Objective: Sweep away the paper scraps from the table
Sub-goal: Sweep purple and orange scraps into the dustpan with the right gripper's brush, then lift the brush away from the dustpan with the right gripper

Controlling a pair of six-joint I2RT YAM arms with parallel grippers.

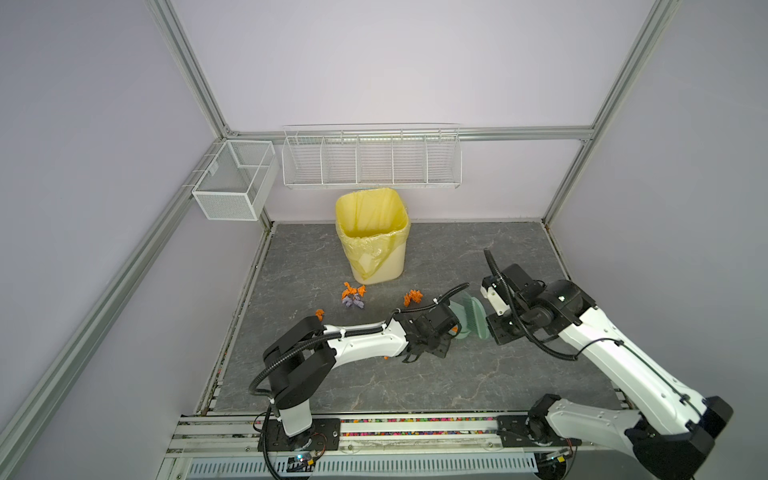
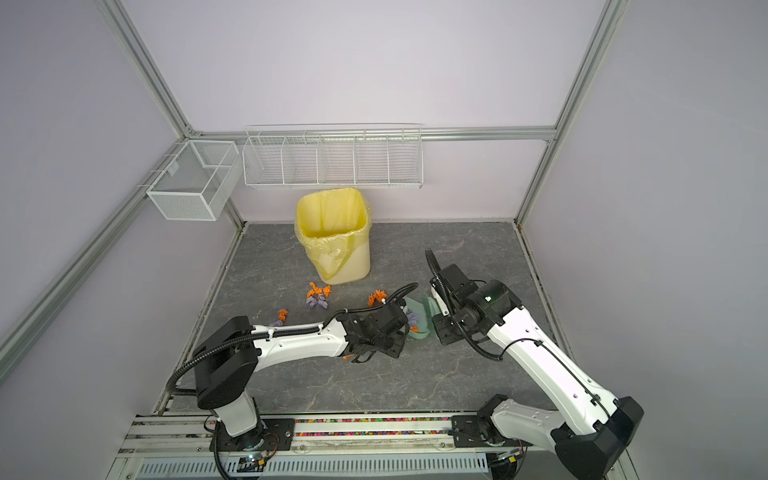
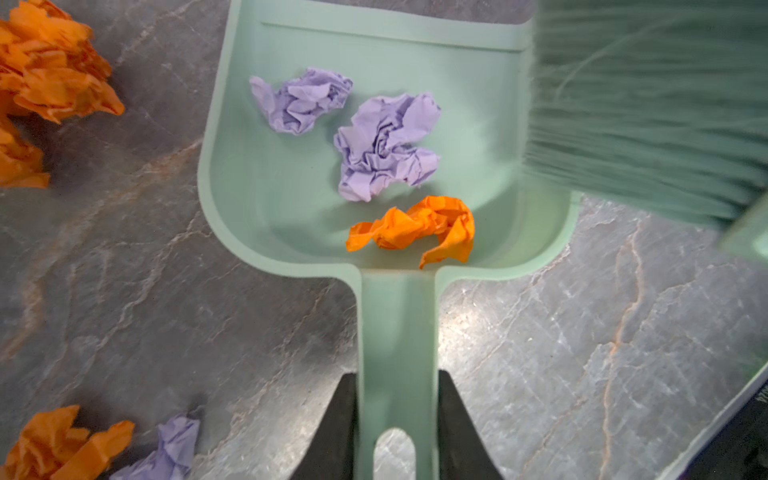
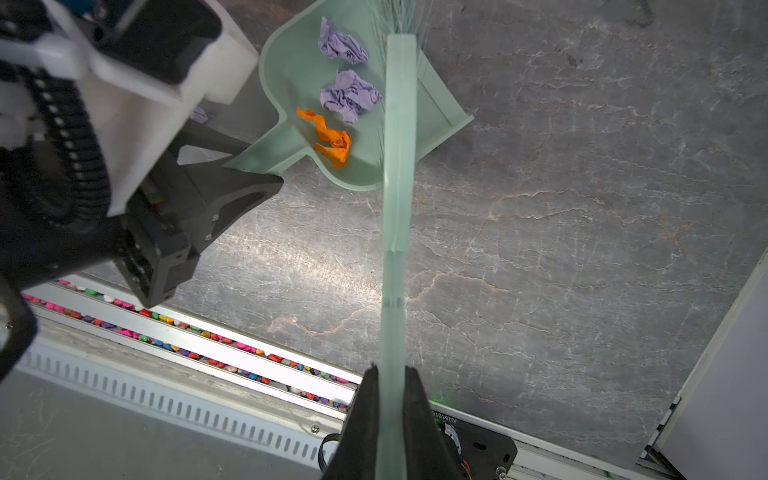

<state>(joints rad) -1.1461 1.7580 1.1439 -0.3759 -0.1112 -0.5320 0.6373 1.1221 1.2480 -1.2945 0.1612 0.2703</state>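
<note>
Three scraps (image 3: 386, 145) lie in the dustpan (image 3: 282, 195)

Two lilac and one orange sit just ahead of the left gripper (image 3: 397, 395), which clamps the dustpan's handle. The right gripper (image 4: 390, 382) pinches the brush (image 4: 397, 208) handle, bristles over the pan's edge. More scraps lie on the table (image 3: 582, 332) beside the left gripper.

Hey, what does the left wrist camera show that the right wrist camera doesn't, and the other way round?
Only the left wrist view: loose orange scraps on the table beside the dustpan. Only the right wrist view: the right gripper clamped on the brush handle, plus the front rail. Both: the dustpan holding two lilac wads and one orange wad, the left gripper on its handle, the brush over it.
</note>
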